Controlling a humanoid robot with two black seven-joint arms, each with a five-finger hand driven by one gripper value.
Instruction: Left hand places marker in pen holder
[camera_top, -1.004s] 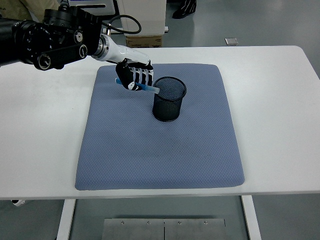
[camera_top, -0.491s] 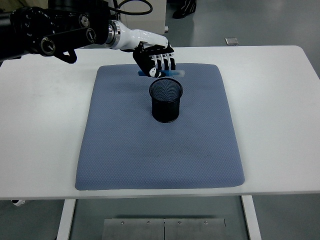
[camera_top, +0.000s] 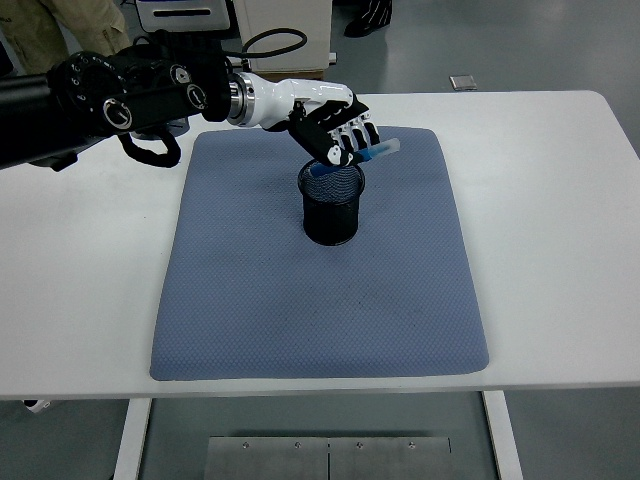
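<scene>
- Left hand (camera_top: 345, 137) grips the blue marker (camera_top: 356, 159), tilted over the pen holder (camera_top: 333, 205) at centre mat.
- Lower tip seemingly inside the rim.
- Next: tip upright, then release.

Left arm (camera_top: 110, 95): bulky black housing with round joint caps, small pale ring markings and screws on its side. A silver collar joins it to a glossy white forearm shell (camera_top: 285, 97), and a black cable loops above the wrist. Left hand (camera_top: 343, 135): black palm and fingers, with white segments banding the knuckles.
</scene>
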